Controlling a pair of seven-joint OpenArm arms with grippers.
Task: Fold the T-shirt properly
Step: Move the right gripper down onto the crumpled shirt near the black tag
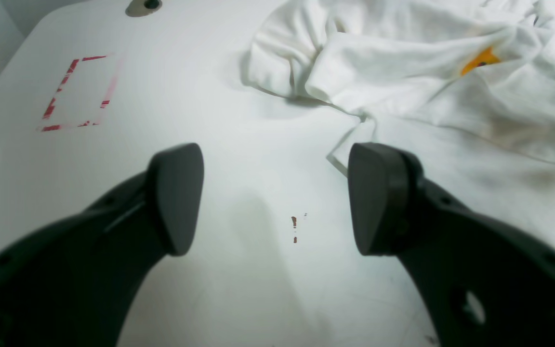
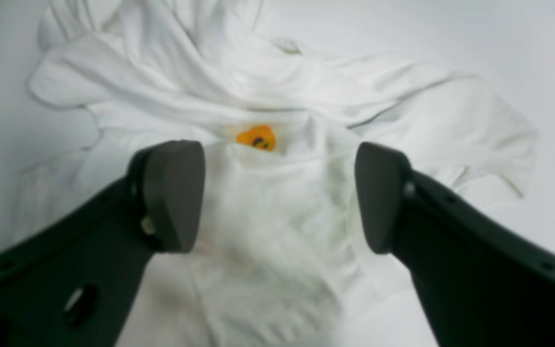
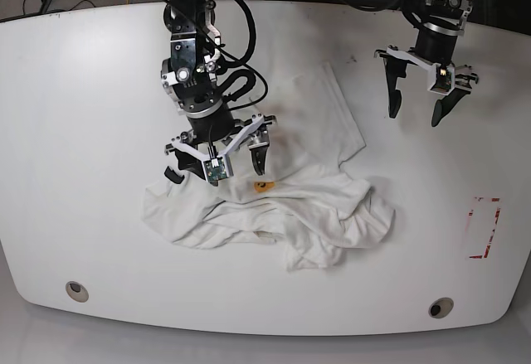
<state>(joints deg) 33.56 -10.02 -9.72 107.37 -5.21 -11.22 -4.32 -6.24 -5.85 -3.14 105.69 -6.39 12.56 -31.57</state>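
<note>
Right end effector [image 2: 277, 195] sits closest to cam, jaws spread wide, nothing held, hanging directly over the T-shirt [image 3: 274, 206]. Shirt is a crumpled heap mid-worktop [image 3: 83, 90], a bit toward the front edge, long axis roughly left-right along that edge, one flatter flap running toward the back edge. Orange print bit [image 2: 257, 138] shows just ahead of my right jaws. Left end effector [image 3: 423, 90] only partly open, empty, over bare worktop near the back edge, well apart from the cloth. So right arm is nearer; I'd guess it grabs first.
</note>
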